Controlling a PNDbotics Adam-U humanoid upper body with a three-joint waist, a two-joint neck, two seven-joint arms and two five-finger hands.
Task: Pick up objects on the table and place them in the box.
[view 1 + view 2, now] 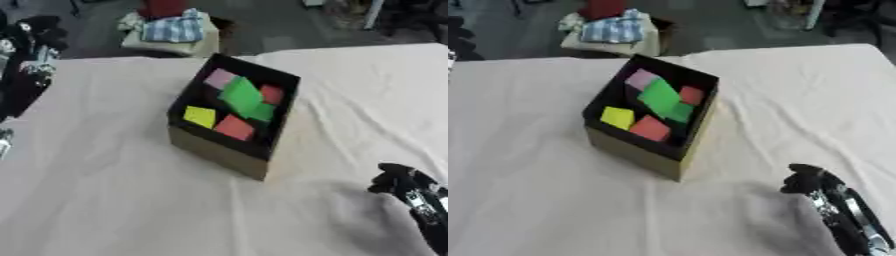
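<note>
1. A brown cardboard box with a black interior stands at mid-table on the cream cloth-covered table.
2. Inside the box lie coloured flat blocks: a pink block at the far side, a large green block in the middle, a small red block to its right, a yellow block at the near left, and a red block beside the yellow one.
3. The black right hand shows at the near right, above the cloth, apart from the box; whether its fingers are curled or straight cannot be told.
4. The left hand shows at the far left edge.

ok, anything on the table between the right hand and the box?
Nothing: only bare, wrinkled tablecloth lies between the right hand and the box, clearest in the right eye view.
</note>
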